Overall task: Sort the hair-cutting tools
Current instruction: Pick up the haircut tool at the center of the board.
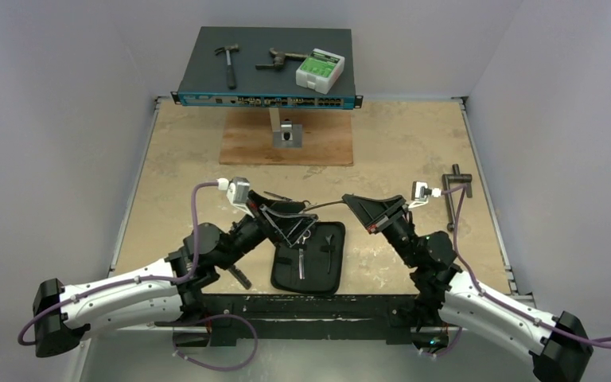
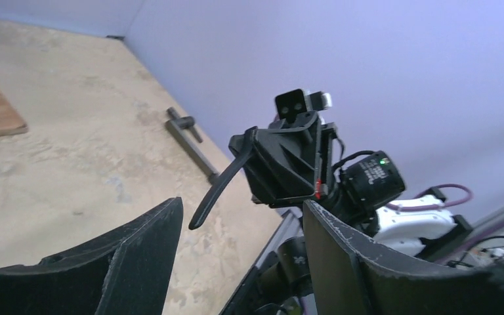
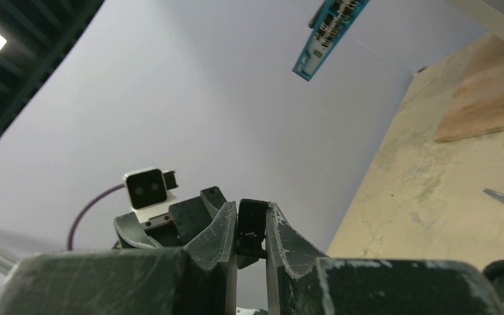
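My right gripper [image 1: 348, 200] is shut on one end of the long black comb [image 1: 306, 208], which reaches left and sags in mid-air. In the right wrist view that comb end [image 3: 251, 226] sits pinched between the fingers. My left gripper [image 1: 306, 227] faces it, open, and the comb's free tip [image 2: 200, 216] hangs just ahead of its empty jaws. Below lies a black pouch [image 1: 336, 274] holding silver scissors [image 1: 301, 259] and a thin black clip [image 1: 330, 253]. A second pair of scissors [image 1: 282, 196] lies on the table behind the left gripper.
At the back, a network switch [image 1: 266, 99] on a stand carries a hammer [image 1: 227, 64], a rusty tool [image 1: 281, 58] and a green-white box [image 1: 319, 69]. A wooden board [image 1: 326, 143] lies under it. A grey T-shaped bar [image 1: 453, 191] rests at the right.
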Controlling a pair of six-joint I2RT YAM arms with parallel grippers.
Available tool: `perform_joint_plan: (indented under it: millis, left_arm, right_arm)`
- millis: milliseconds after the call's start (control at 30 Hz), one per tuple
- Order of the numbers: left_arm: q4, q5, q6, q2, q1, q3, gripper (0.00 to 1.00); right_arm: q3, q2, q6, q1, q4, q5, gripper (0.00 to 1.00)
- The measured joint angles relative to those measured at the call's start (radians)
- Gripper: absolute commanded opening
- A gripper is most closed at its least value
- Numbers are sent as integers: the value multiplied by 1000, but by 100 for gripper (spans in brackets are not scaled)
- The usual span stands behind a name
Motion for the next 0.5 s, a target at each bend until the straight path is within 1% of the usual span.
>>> perform_joint_plan:
  millis: [133, 200, 367, 500]
  left_arm:
    - [167, 75, -32, -10, 33, -64, 67]
    - [248, 109, -53, 12, 48, -90, 67]
    - [360, 174, -86, 90, 52, -99, 67]
    - [416, 195, -87, 106, 52, -98, 66]
  right_arm:
    - [-15, -3, 41, 0, 83, -10, 0]
    - [-24, 4, 63, 0, 122, -12, 0]
    - [-24, 49, 99, 0, 200, -18, 0]
    - [-23, 92, 135, 0, 257, -46, 0]
